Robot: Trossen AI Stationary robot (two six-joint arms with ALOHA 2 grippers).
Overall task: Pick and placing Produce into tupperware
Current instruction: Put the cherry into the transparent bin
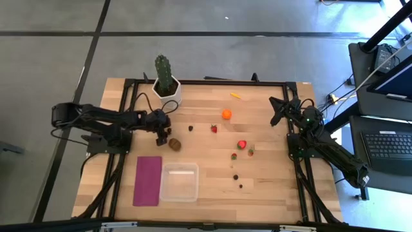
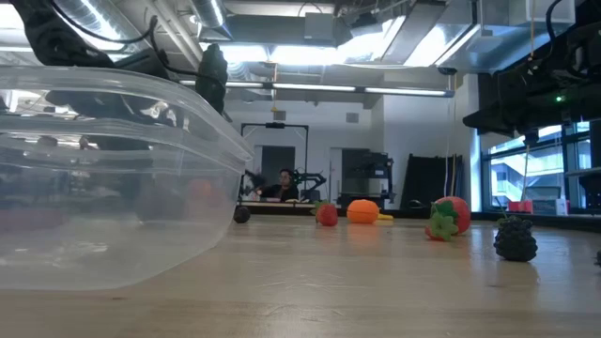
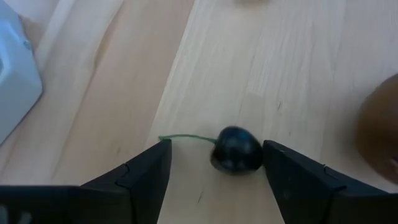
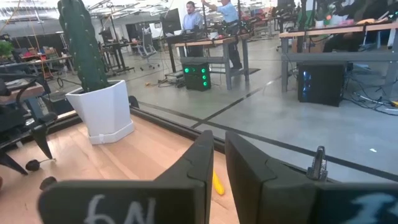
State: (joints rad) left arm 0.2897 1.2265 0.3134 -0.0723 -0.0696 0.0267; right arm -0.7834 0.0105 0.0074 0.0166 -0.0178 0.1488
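Note:
My left gripper (image 1: 165, 134) (image 3: 217, 148) is open and low over the table beside the cactus pot. Its fingers stand on either side of a small dark berry (image 3: 235, 149) with a thin green stem, which lies on the wood. The brown kiwi (image 1: 174, 144) (image 3: 380, 127) lies just beside it. The clear tupperware (image 1: 179, 182) (image 2: 103, 188) sits near the table's near edge. An orange ball (image 1: 226, 114), strawberries (image 1: 242, 144) (image 1: 214, 128), more dark berries (image 1: 235, 176) and a thin yellow piece (image 1: 236, 95) lie scattered on the table. My right gripper (image 1: 277, 106) (image 4: 219, 162) is shut and waits at the far right.
A tall green cactus in a white pot (image 1: 165, 76) (image 4: 102, 106) stands at the far edge, close to my left arm. A flat magenta rectangle (image 1: 148, 180) lies left of the tupperware. The black frame rails (image 1: 122, 116) run along the table's sides. People stand in the room beyond.

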